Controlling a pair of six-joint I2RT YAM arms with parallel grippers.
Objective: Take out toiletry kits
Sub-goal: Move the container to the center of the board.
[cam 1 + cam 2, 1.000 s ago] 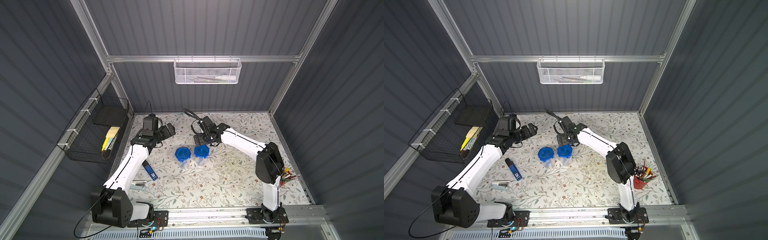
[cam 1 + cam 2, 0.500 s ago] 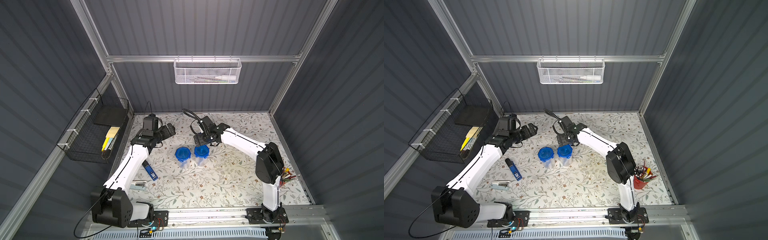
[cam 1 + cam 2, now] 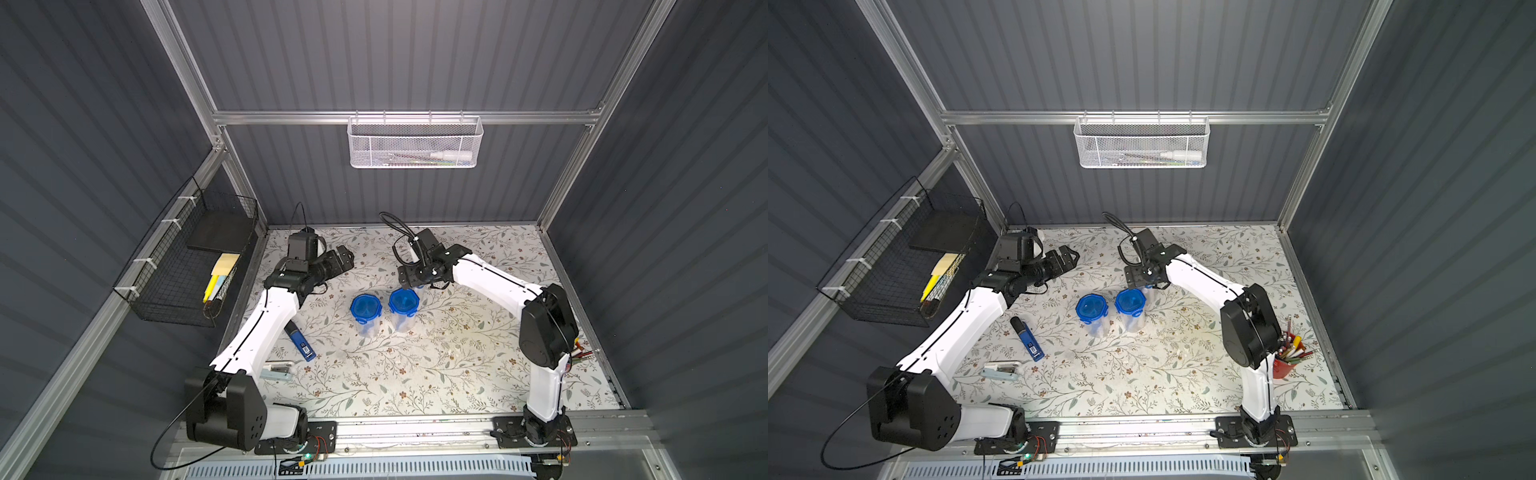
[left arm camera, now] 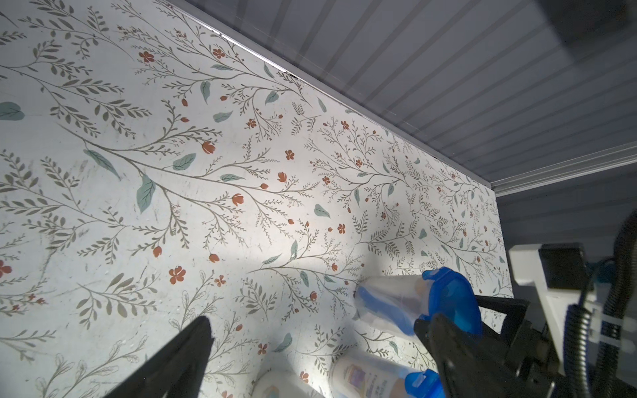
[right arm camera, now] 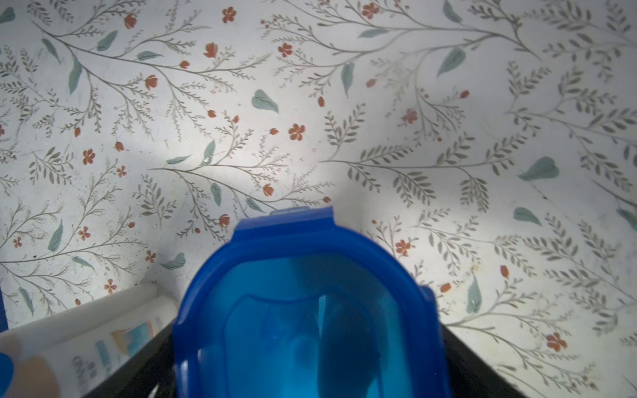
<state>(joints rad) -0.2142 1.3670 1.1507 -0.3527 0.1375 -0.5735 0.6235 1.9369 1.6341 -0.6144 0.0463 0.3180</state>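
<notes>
Three clear jars with blue clip lids stand mid-table and hold the toiletry kits. In both top views two jars (image 3: 365, 309) (image 3: 403, 301) (image 3: 1091, 309) (image 3: 1130, 302) stand side by side. The third jar (image 4: 406, 303) is just behind them, with a blue toothbrush (image 4: 382, 310) inside. My right gripper (image 3: 409, 282) (image 5: 310, 361) comes down over it, its fingers (image 5: 465, 365) lying against both sides of the blue lid (image 5: 303, 275). A cream bottle (image 4: 365, 375) (image 5: 103, 341) shows through a neighbouring jar's wall. My left gripper (image 3: 347, 257) (image 4: 315, 330) hangs open and empty to the jars' left.
A dark-blue flat gadget (image 3: 300, 340) and a white stapler (image 3: 276, 372) lie by the left arm. A red cup of pencils (image 3: 1287, 357) stands at the right edge. A black wire basket (image 3: 187, 266) hangs on the left wall, a white mesh basket (image 3: 415, 143) on the back wall.
The right gripper's jaws have drawn in slightly around the rear jar's lid. The right arm has visibly shifted, and the jars stand where they were.
</notes>
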